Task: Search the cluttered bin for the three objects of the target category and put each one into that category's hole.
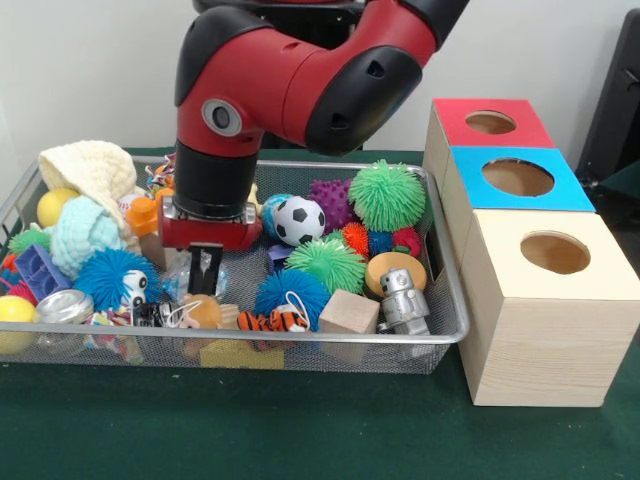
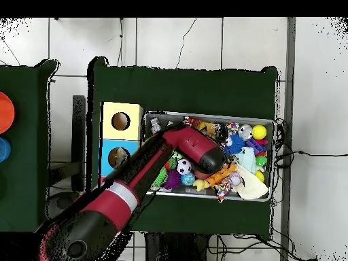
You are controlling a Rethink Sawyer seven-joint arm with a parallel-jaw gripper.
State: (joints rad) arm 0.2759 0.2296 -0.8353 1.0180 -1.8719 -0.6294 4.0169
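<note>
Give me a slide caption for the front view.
Sawyer gripper lowered into a toy-filled wire bin beside three sorting boxes.

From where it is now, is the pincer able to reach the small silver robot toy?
Probably yes: the silver robot toy lies uncovered on top, beside the wooden cube. The pincer hangs across the wire bin.

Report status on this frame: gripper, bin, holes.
Gripper low in the mesh bin, fingers close together, grasp unclear. Toys crowd it on every side. Three box holes visible, nothing in them: red, blue, wood.
</note>
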